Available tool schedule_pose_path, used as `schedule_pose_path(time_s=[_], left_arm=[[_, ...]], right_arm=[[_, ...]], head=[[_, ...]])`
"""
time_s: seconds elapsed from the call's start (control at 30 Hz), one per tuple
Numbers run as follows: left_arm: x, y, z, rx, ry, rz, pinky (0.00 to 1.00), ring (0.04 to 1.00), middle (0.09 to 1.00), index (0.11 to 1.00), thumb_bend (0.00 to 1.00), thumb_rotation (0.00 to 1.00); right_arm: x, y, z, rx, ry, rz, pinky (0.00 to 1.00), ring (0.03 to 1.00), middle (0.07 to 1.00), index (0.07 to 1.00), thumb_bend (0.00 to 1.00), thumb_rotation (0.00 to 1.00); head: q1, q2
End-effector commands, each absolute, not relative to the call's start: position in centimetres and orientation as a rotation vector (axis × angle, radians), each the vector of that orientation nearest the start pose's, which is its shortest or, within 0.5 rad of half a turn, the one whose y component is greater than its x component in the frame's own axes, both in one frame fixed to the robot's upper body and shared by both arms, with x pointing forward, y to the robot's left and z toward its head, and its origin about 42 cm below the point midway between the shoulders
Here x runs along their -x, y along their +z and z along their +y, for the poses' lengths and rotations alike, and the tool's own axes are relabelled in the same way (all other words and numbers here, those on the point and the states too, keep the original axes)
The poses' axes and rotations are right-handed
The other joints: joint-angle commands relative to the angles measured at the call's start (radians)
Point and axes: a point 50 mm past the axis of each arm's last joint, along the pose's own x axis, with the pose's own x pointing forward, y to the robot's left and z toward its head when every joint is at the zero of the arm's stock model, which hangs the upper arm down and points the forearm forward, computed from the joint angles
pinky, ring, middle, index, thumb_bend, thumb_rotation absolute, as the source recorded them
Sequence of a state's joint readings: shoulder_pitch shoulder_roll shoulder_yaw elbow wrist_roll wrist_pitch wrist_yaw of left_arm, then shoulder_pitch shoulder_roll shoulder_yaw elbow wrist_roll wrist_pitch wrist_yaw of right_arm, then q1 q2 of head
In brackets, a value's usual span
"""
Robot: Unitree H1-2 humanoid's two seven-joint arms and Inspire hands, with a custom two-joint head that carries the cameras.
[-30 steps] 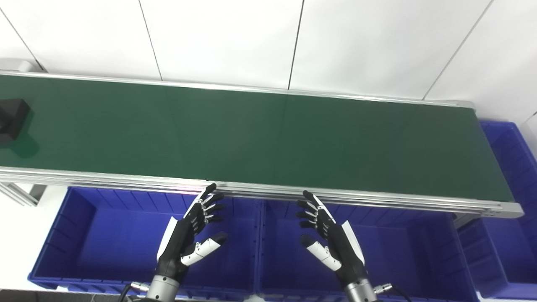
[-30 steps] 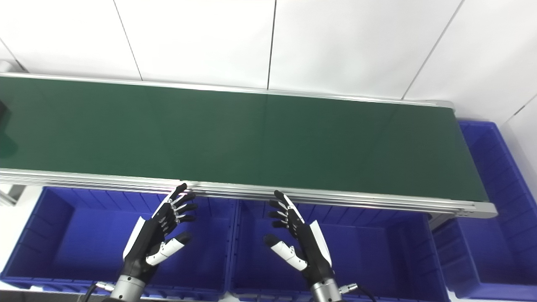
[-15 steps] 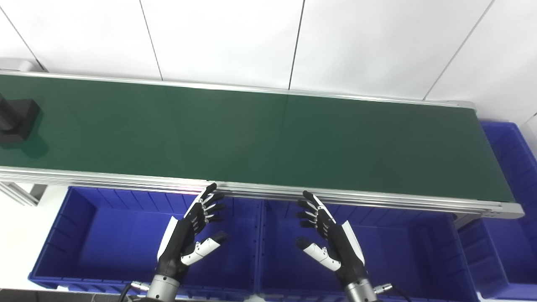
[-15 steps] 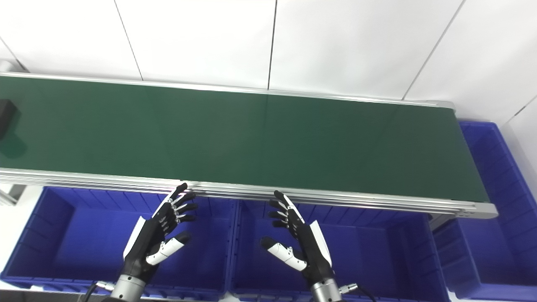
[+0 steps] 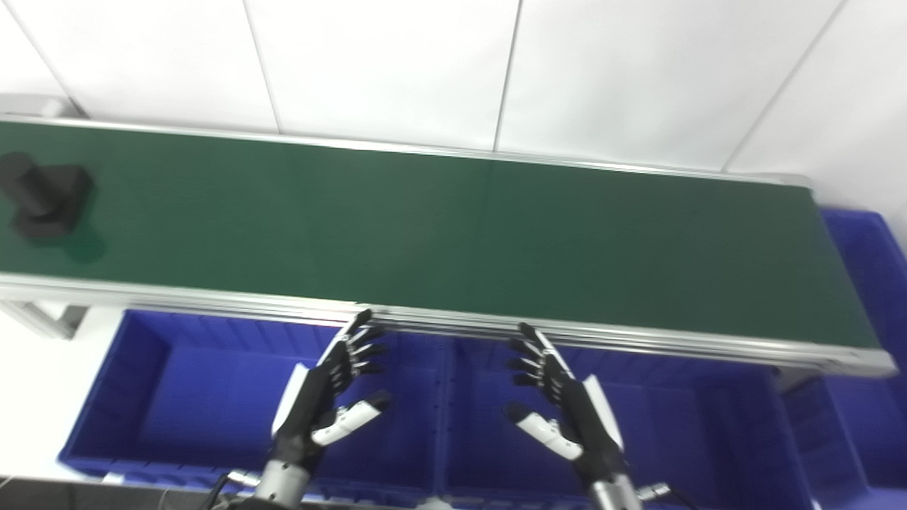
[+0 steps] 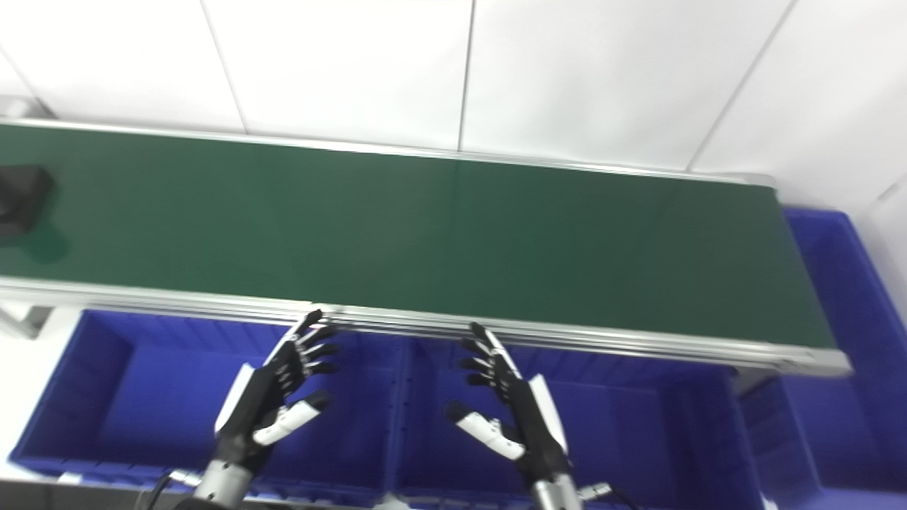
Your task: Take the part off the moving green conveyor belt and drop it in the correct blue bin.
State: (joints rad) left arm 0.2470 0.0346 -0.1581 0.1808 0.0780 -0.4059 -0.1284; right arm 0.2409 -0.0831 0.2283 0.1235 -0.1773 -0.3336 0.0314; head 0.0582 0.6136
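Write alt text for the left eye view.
A black part rides the far left of the green conveyor belt. The open left hand and right hand hover, holding nothing, over blue bins below its near edge.

Behind everything stands a white wall (image 5: 382, 64) of large panels, with thin dark seams (image 5: 506, 74) running between the panels.

Both head cameras are looking down from behind the hands (image 5: 333, 397), facing the belt (image 5: 453, 227) ahead of them, and sharing nearly the whole scene.
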Motion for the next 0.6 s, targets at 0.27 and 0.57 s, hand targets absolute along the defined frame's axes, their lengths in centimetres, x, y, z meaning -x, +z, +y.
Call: schedule_pose_path(time_s=[0.27,0.57], left_arm=[[-18.7,1.5,16.6,-0.067,-0.267,-0.031,0.71,0.79,0.859,0.919,0.86,0.57],[-19.1,0.8,16.2,-0.056,-0.27,-0.009,0.71,0.786,0.854,0.908,0.87,0.51]], right_arm=[[-19.0,2.5,-19.8,0.182,0.269,-0.042,0.74,0.813,0.888,0.964,0.69,0.68],[-19.4,1.6,-20.2,0.184,0.264,-0.036,0.74,0.812,0.895,0.977,0.67,0.68]], head=[[0.153,-0.08],[0.188,-0.143]])
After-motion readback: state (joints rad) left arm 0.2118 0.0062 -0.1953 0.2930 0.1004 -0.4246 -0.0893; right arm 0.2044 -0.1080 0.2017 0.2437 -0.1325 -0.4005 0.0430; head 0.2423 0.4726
